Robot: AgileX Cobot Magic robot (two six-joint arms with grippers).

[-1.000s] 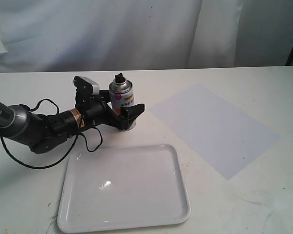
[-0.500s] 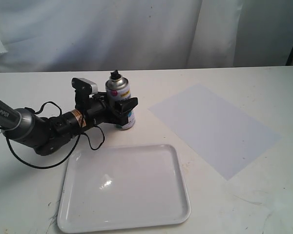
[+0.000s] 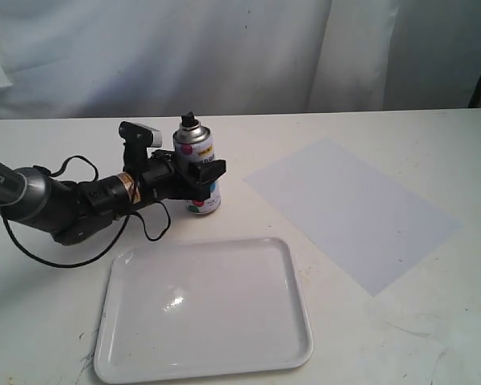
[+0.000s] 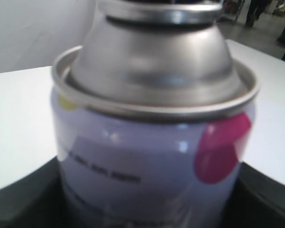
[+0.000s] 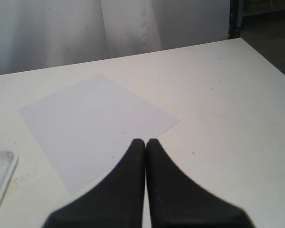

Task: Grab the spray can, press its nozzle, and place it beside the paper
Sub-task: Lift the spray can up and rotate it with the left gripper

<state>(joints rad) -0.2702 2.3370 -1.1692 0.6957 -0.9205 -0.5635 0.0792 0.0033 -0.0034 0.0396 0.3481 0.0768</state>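
Note:
The spray can point(image 3: 197, 164) stands left of the table's middle, white with coloured dots and a silver top; its black nozzle point(image 3: 190, 122) points up. My left gripper point(image 3: 202, 173) is shut on the can's body, one black finger point(image 3: 208, 171) crossing its front. In the left wrist view the can point(image 4: 147, 156) fills the frame between dark fingers point(image 4: 19, 199), and its nozzle is cut off. The pale paper point(image 3: 353, 208) lies flat to the right, apart from the can. My right gripper point(image 5: 146, 142) is shut and empty, held up short of the paper point(image 5: 95, 118).
A glossy white rimmed tray point(image 3: 297, 337) lies at the front, just below the can and left arm; its corner point(image 5: 0, 175) shows in the right wrist view. A white curtain hangs behind the table. The right arm is outside the exterior view.
A second ago the left gripper's fingers stood open round the can; they have since closed on it. The can and gripper have shifted slightly left.

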